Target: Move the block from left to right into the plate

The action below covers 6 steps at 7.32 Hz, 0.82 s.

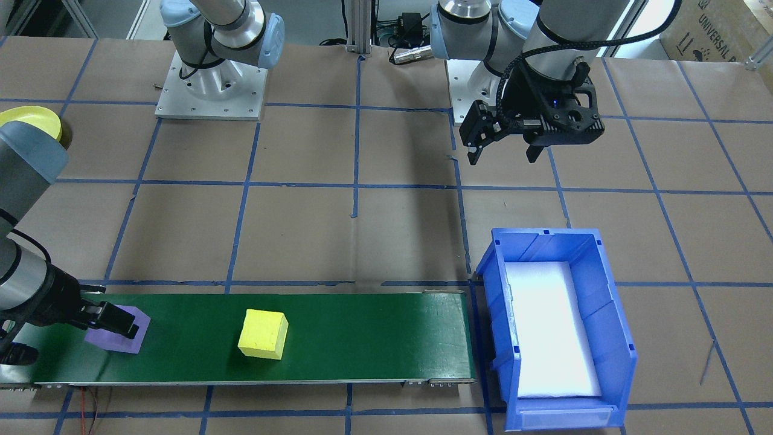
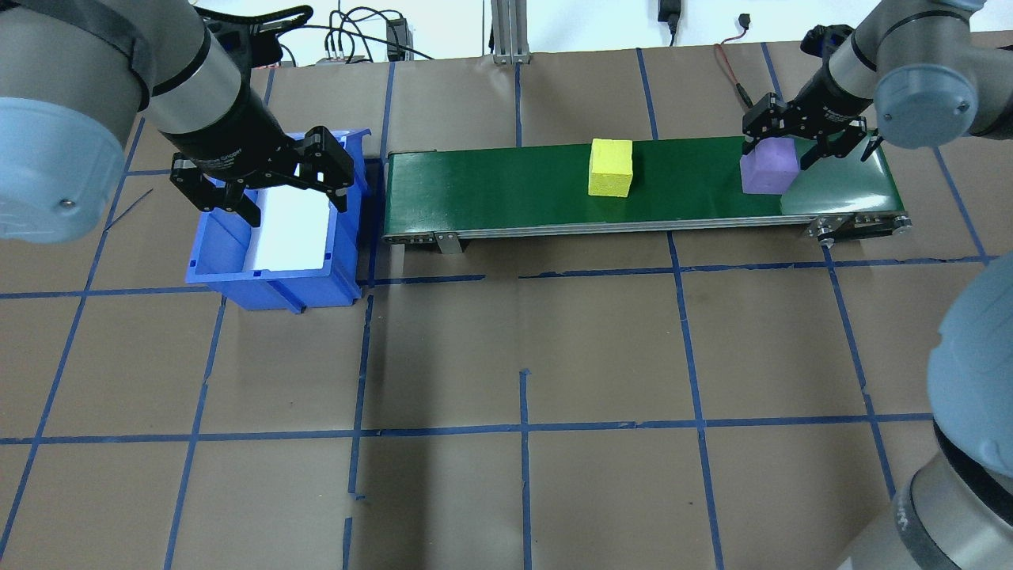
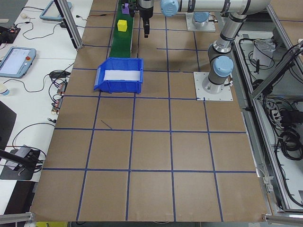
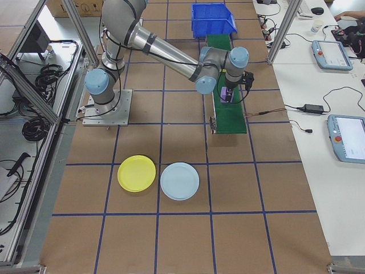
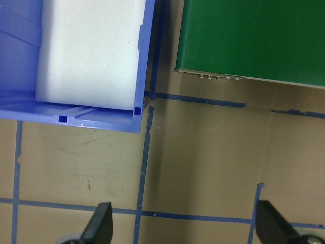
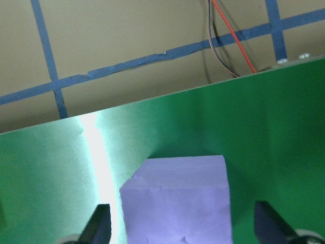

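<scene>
the purple block (image 2: 768, 168) sits on the green conveyor belt (image 2: 514, 186) at its end on the robot's right, between the spread fingers of the right gripper (image 2: 803, 141), which do not clamp it. a yellow block (image 2: 611, 167) rests mid-belt. the left gripper (image 2: 261, 184) hangs wide open and empty above the bare table beside the blue bin (image 2: 348, 269). a yellow plate (image 4: 136, 173) and a light blue plate (image 4: 179, 181) lie well apart from the belt.

Purple block (image 6: 177, 195) cut off by the wrist view's bottom edge and partly covered by right gripper (image 1: 115, 323) in front view. Yellow plate (image 1: 30, 121) half hidden behind arm.
</scene>
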Tool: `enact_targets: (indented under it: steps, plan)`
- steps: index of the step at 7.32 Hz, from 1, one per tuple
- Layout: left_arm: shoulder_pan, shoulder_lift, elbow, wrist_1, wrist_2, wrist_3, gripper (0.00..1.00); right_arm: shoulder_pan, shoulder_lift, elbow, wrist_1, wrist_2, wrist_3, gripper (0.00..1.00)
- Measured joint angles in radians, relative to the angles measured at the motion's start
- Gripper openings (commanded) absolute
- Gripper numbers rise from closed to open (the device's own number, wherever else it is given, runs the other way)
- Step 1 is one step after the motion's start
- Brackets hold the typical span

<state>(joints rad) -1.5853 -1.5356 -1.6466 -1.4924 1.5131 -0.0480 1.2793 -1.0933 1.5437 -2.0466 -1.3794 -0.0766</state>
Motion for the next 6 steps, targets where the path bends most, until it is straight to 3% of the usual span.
enact_targets:
  steps: [1, 2, 5, 6]
  plan:
    - [0.014, 0.0, 0.001, 0.001, 0.0, 0.1, 1.0, 0.0, 0.004, 0.0, -0.009, -0.033, -0.008, 0.39]
    - [0.034, 0.001, 0.001, 0.001, 0.0, 0.151, 1.0, -0.002, 0.003, 0.003, -0.019, -0.105, -0.023, 0.33]
    - [0.052, 0.001, 0.001, -0.006, 0.002, 0.155, 1.0, -0.031, -0.029, 0.007, -0.009, -0.253, -0.104, 0.3]
    - [0.052, 0.001, 0.0, -0.007, 0.002, 0.115, 1.0, -0.087, -0.074, 0.014, 0.037, -0.317, -0.19, 0.29]
